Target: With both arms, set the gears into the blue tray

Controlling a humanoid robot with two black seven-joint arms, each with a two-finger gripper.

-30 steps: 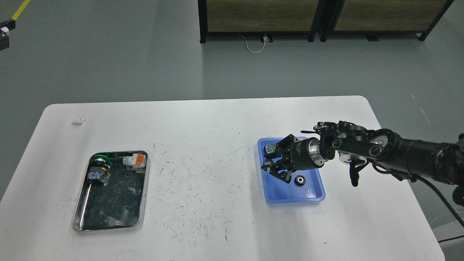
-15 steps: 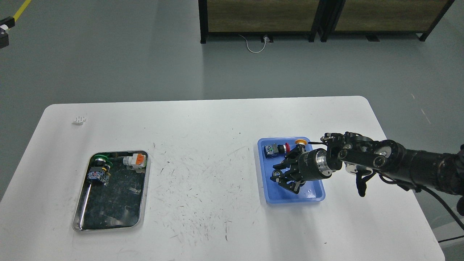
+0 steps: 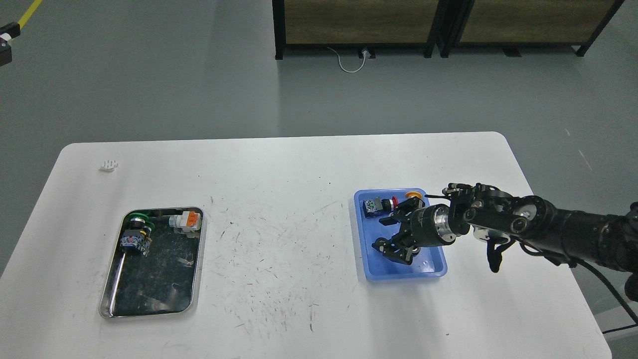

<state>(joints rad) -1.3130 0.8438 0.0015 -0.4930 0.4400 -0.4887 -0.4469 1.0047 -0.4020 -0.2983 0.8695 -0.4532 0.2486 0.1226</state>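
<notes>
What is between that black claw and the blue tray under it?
A black gear: the right claw has just opened down in the blue tray. It hides the tray's middle, so another gear shows only in part. Two switches lie along the far rim.

R arm point(image 3: 548, 227) comes in from right edge, stretched leftward, wrist ring silver. R gripper point(image 3: 391, 233) at far end, fingers spread apart, pointing left. L arm barely visible, just gripper tip at top left edge.
</notes>
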